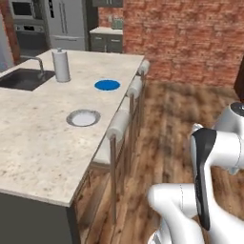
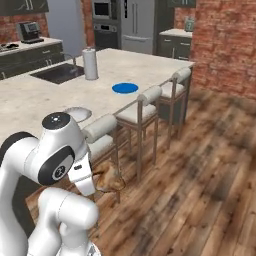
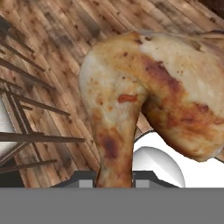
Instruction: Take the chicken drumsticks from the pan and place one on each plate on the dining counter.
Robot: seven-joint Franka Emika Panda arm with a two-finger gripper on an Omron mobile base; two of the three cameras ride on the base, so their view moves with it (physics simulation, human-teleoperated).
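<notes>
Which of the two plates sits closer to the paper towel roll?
The blue plate, beside the paper towel roll; the pale grey plate lies nearer the arm.

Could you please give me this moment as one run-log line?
gripper: shut on drumstick | blue plate: bare | grey plate: bare | phase: carrying beside dining counter

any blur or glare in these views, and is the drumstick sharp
Hand view: the drumstick is very close, filling much of the frame, its skin slightly soft. Left base view: mildly blurred, no glare on the blue plate. Right base view: wooden floor looks smeared.
</notes>
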